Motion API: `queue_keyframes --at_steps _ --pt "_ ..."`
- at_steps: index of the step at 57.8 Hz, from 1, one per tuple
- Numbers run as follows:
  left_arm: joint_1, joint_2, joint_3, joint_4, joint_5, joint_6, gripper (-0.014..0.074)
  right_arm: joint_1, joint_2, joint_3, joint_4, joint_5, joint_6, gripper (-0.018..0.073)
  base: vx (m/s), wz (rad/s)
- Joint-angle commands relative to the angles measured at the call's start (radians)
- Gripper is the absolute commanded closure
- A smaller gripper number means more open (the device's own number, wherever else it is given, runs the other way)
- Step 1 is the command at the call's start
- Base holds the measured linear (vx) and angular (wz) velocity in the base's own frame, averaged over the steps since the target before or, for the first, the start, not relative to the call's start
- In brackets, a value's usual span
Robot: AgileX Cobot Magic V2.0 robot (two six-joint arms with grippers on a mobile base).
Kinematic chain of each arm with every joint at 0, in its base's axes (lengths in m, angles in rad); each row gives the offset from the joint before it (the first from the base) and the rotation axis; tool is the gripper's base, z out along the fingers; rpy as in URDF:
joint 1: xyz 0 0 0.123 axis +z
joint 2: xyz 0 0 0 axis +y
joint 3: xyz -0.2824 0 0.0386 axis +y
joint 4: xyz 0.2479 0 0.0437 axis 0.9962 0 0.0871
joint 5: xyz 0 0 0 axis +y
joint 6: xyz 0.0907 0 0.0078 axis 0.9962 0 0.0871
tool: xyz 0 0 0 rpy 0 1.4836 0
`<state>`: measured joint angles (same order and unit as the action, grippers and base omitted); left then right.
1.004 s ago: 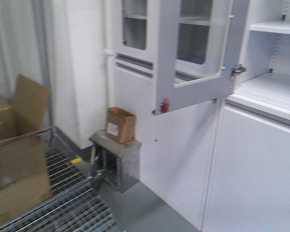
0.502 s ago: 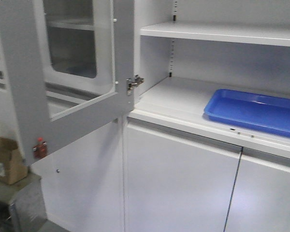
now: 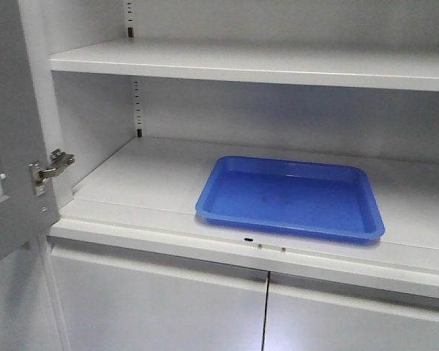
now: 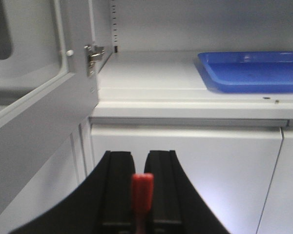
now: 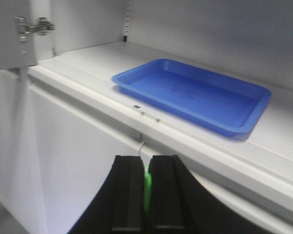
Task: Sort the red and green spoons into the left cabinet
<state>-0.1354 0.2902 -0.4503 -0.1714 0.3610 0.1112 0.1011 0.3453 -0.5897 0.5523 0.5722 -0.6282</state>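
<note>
Red spoon (image 4: 142, 192) sits pinched between the two black fingers of my left claw (image 4: 139, 158). Its blunt red end pokes up through the narrow gap, and the rest of it is hidden below the edge of the left wrist view. The fingers are drawn in almost together on it. My right claw (image 5: 145, 163) is closed just as tightly on the green spoon (image 5: 147, 190), of which I can see only a thin bright green sliver between the fingers. Both claws are held out in front of the cabinet (image 3: 95, 117), each showing against its shut lower doors (image 3: 154, 307), apart from the cabinet and not touching it. Above those doors the wide shelf (image 3: 132, 190) lies open, and a blue tray (image 3: 289, 196) rests flat on it, right of the middle and close to the front edge. The upper shelf (image 3: 241, 64) runs across above that. A slotted upright (image 3: 137, 102) climbs the rear left corner. On the left the glazed door (image 3: 14, 146) stands swung outward, with its metal hinge (image 3: 50, 170) showing at the edge beside the shelf.
</note>
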Motion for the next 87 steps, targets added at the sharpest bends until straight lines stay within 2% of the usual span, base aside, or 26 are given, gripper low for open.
queue_keyframes --at_steps 1,50,87 --pt "-0.005 0.007 -0.027 -0.009 -0.079 -0.001 0.0600 -0.001 0.012 -0.027 0.025 -0.068 -0.002 0.0562 0.37 -0.28" --pt "-0.005 0.007 -0.027 -0.009 -0.079 -0.001 0.0600 -0.001 0.012 -0.027 0.025 -0.068 -0.002 0.0562 0.34 -0.21" --pt "-0.005 0.007 -0.027 -0.009 -0.079 -0.001 0.0600 -0.001 0.012 -0.027 0.025 -0.068 -0.002 0.0562 0.08 -0.13"
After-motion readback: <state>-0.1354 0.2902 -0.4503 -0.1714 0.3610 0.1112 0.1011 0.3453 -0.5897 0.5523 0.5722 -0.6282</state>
